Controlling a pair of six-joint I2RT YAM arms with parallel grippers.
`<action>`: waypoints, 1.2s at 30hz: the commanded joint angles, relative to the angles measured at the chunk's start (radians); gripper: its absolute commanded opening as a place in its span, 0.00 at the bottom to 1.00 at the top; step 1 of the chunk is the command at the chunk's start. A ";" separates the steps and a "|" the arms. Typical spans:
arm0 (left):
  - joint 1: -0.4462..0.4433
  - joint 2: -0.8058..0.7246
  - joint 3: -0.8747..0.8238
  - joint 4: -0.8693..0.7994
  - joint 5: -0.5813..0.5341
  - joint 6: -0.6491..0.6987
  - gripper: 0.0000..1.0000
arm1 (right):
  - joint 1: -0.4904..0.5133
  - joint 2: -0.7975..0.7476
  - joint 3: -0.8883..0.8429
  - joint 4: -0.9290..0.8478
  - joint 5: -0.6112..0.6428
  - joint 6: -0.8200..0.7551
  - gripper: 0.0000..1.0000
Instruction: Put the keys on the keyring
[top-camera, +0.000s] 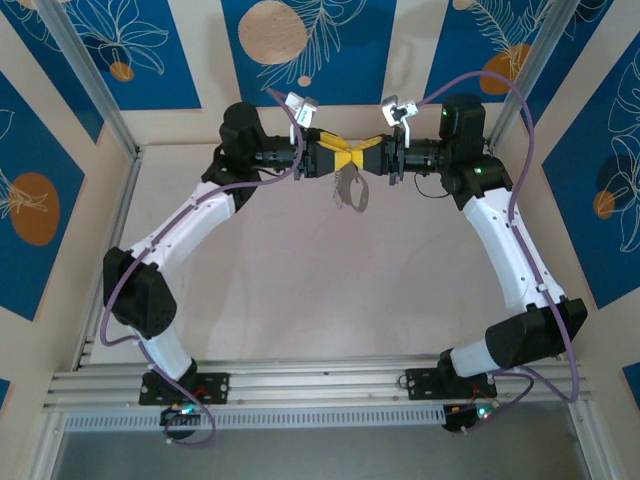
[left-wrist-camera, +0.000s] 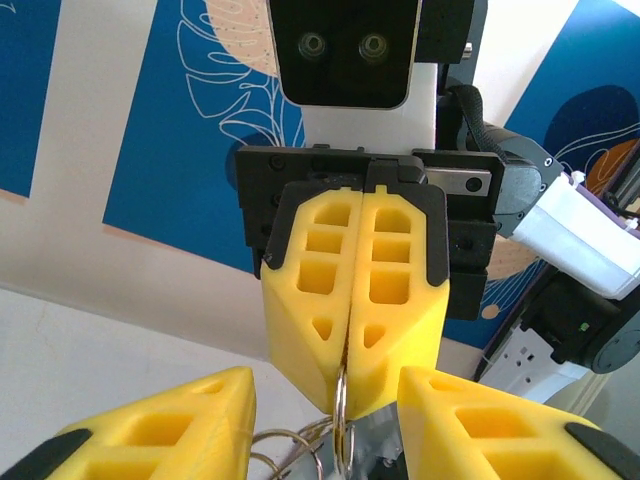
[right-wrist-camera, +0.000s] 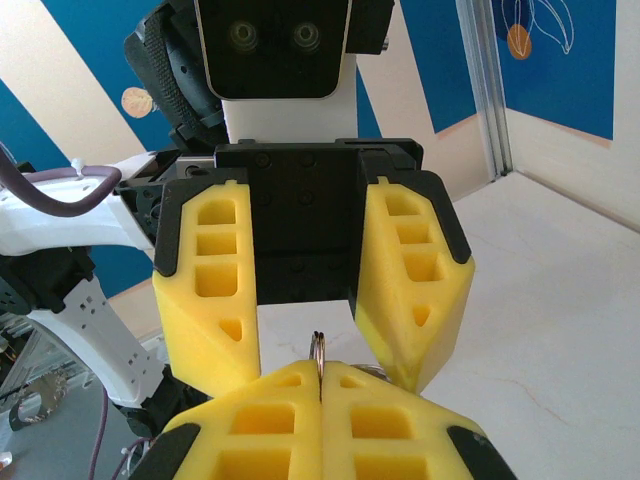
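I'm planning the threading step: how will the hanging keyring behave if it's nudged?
Likely swings freely: the keyring hangs loose below the shut right gripper. Probably stiff, as its metal loop keeps shape. The pinched thin ring may slip, being smooth metal.

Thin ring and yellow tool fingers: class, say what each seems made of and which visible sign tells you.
The thin ring: likely metal, silvery, with a glint along its edge. The fingers of the right tool: probably plastic, matt yellow, with hollow pockets; exact kind unclear.
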 joint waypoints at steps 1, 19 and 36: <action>-0.007 -0.006 0.020 0.010 -0.008 0.034 0.40 | 0.005 -0.018 0.019 -0.003 -0.015 -0.019 0.00; 0.009 -0.038 0.003 -0.015 -0.016 0.067 0.17 | -0.007 -0.028 0.006 -0.016 0.002 -0.034 0.00; 0.009 -0.044 -0.038 0.135 -0.029 -0.019 0.00 | -0.089 -0.155 -0.244 0.300 0.125 0.220 0.39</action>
